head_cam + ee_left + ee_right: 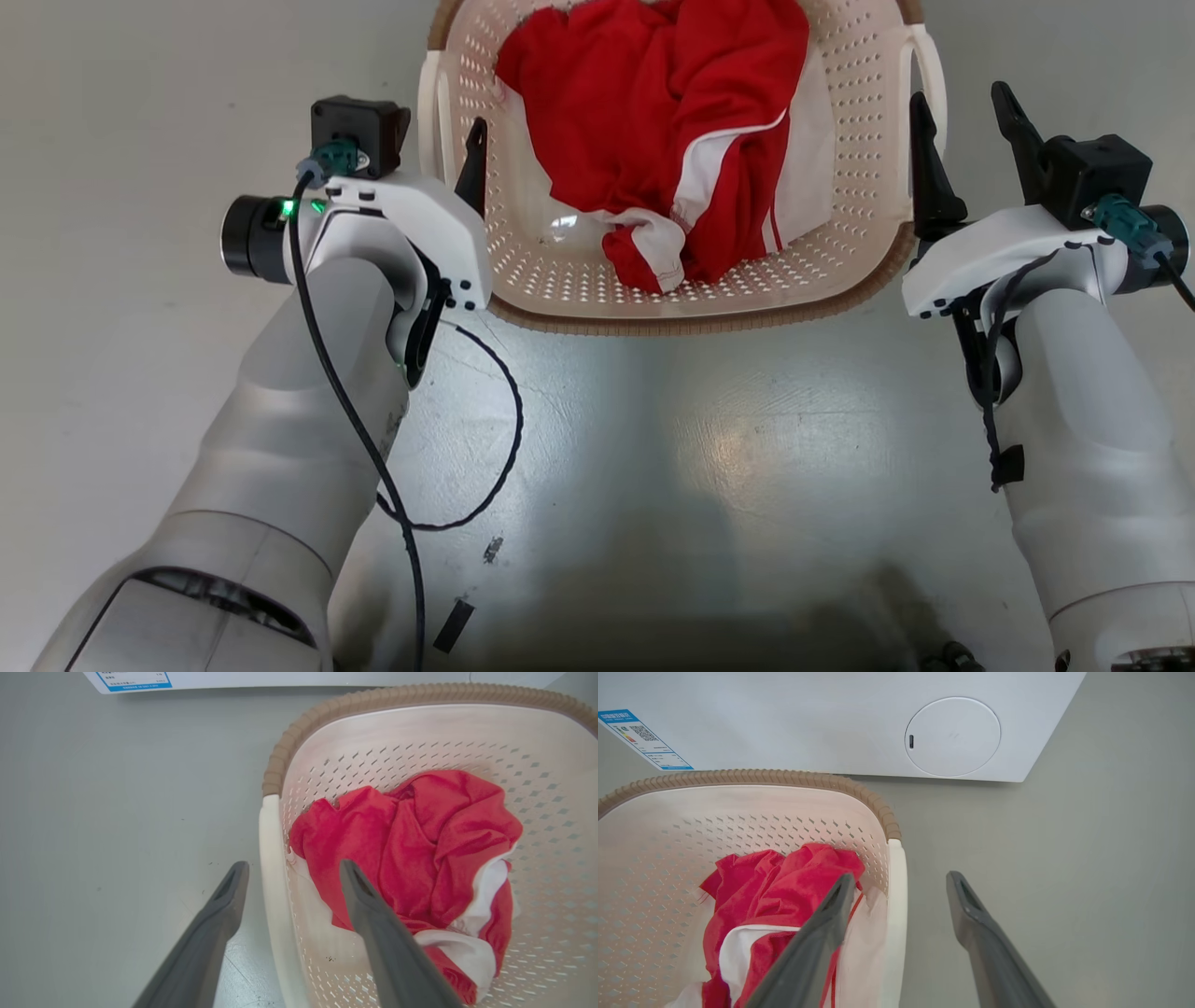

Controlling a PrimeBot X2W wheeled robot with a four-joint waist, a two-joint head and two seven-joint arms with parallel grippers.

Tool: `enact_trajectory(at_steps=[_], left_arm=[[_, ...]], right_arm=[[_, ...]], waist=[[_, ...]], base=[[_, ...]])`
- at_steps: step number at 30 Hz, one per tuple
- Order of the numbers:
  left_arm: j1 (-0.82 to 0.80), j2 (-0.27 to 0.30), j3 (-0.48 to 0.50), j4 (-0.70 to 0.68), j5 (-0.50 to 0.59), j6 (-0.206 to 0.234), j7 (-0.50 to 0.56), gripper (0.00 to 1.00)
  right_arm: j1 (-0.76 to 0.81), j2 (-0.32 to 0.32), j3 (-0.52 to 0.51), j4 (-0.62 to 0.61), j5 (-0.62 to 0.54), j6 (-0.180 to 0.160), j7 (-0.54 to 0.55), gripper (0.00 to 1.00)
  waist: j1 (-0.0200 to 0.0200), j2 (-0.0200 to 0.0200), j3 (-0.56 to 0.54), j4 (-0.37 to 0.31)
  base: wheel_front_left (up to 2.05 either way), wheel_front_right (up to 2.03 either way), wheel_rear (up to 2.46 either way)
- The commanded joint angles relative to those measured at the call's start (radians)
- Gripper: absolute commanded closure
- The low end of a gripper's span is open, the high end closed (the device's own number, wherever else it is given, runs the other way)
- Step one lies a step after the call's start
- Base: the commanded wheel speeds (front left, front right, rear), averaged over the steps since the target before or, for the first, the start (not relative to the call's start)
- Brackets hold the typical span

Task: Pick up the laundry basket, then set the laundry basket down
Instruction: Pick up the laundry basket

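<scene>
1. Basket [691,322] sits on the floor [140,93], red-and-white clothes [653,112] inside.
2. Left end effector [293,864] spread wide, fingers either side of the left handle [273,905].
3. Right end effector [901,876] spread too, straddling the right handle [896,924].

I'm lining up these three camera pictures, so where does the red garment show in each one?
Head view: the red garment lies top centre, inside the laundry basket.
Left wrist view: red garment right of centre.
Right wrist view: red garment lower left.
Shared landmark: the basket's brown rim.
</scene>
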Motion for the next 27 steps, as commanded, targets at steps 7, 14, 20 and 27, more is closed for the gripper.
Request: enact_trajectory(at_steps=[7, 14, 20, 27], left_arm=[[-0.042, 0.024, -0.018, 0.021, -0.016, 0.016, -0.006, 0.00], [-0.073, 0.024, -0.051, 0.048, -0.028, 0.014, -0.001, 0.00], [-0.093, 0.024, -0.071, 0.060, -0.047, 0.012, 0.027, 0.00], [-0.114, 0.024, -0.103, 0.076, -0.065, 0.015, 0.075, 0.00]], right_arm=[[-0.013, 0.012, 0.035, 0.000, 0.018, 0.006, -0.014, 0.00], [-0.048, 0.012, 0.044, 0.072, 0.023, 0.006, -0.014, 0.00], [-0.090, 0.012, 0.046, 0.132, 0.035, 0.006, -0.014, 0.00], [-0.158, 0.012, 0.045, 0.260, 0.018, 0.006, -0.014, 0.00]], waist=[[-0.0001, 0.0000, 0.053, 0.002], [-0.0001, 0.0000, 0.078, 0.000], [-0.0001, 0.0000, 0.084, -0.004], [-0.0001, 0.0000, 0.086, -0.011]], base=[[0.00, 0.00, 0.00], [0.00, 0.00, 0.00], [0.00, 0.00, 0.00], [0.00, 0.00, 0.00]])
